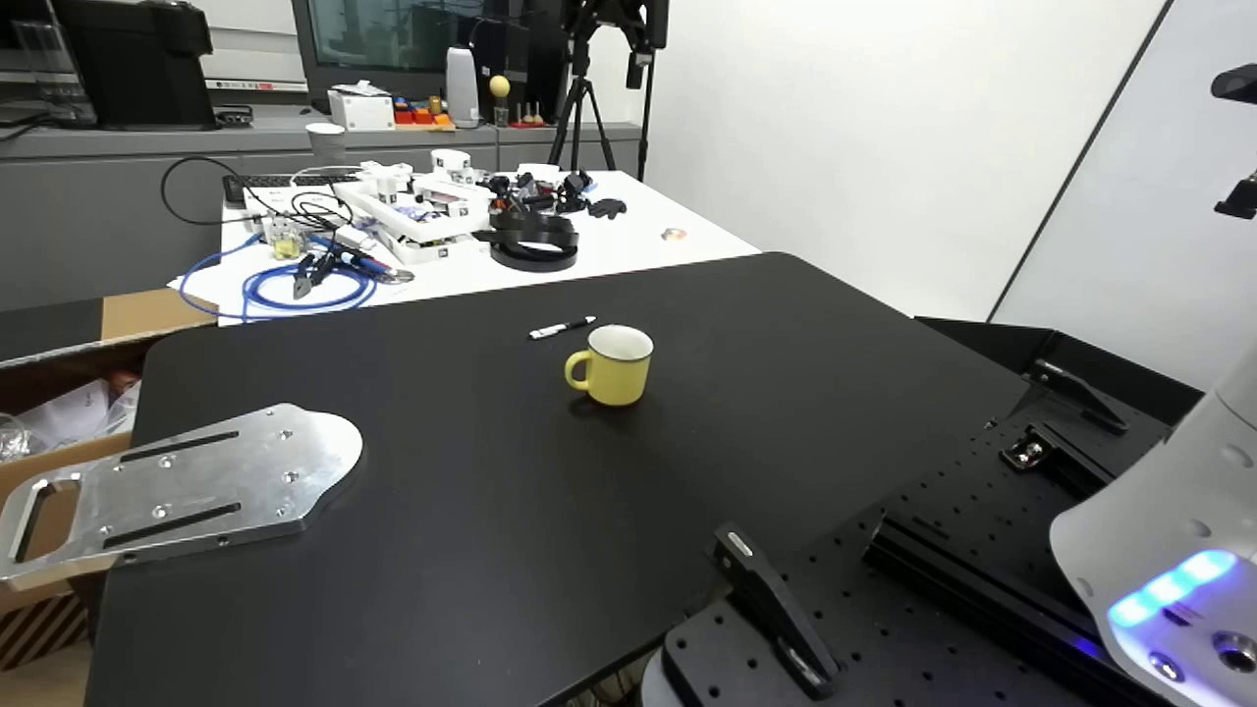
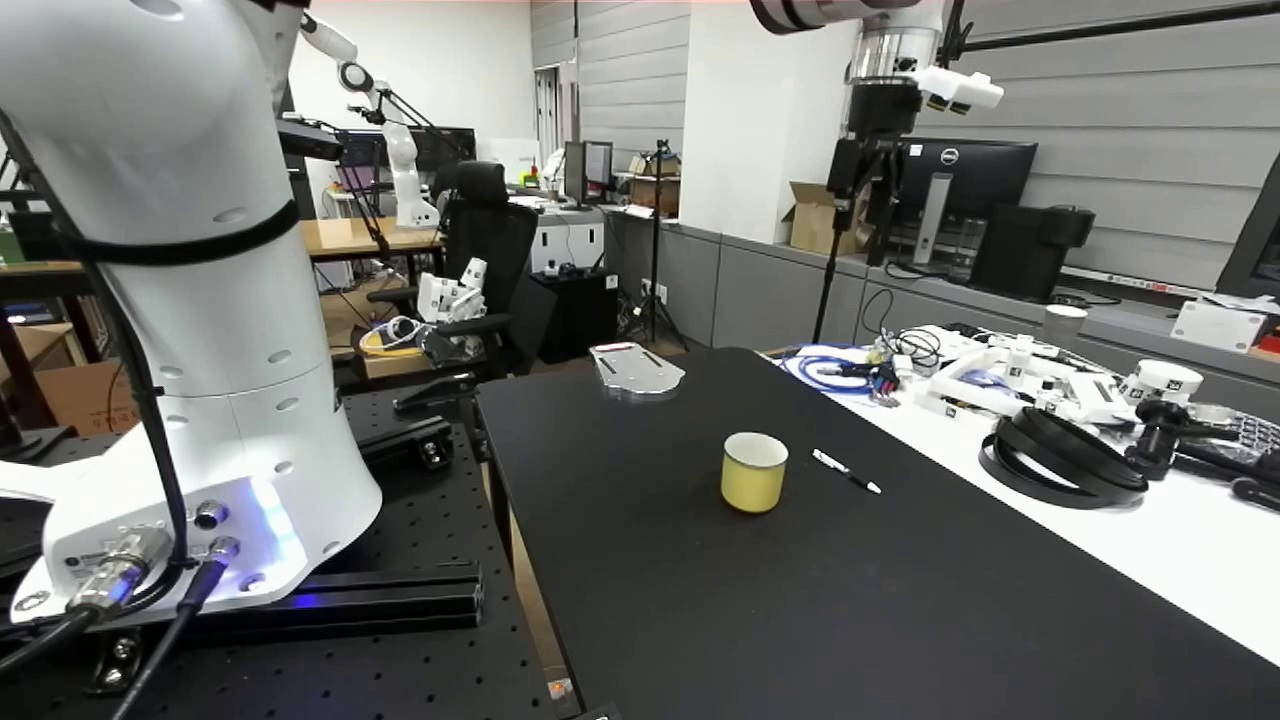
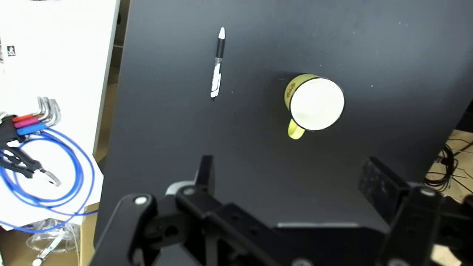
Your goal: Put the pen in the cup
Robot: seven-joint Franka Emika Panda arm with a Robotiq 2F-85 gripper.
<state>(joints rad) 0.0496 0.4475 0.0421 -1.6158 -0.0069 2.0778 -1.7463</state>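
Note:
A yellow cup with a white inside stands upright on the black table, in both exterior views (image 1: 619, 381) (image 2: 752, 486) and in the wrist view (image 3: 317, 104). Its handle shows in the wrist view, pointing toward the gripper. A white and black pen lies flat beside the cup, apart from it, in both exterior views (image 1: 562, 328) (image 2: 846, 471) and in the wrist view (image 3: 218, 64). My gripper (image 3: 289, 166) is open and empty, its fingers wide apart. It hangs high above the table at the top of an exterior view (image 2: 864, 200).
A silver metal plate (image 1: 231, 471) lies at one end of the black table (image 1: 471, 570). A white table (image 1: 628, 241) with cables, tools and parts stands alongside. An open cardboard box (image 1: 59, 462) sits by the table's end. Black clamps (image 1: 776, 609) stand near the robot base.

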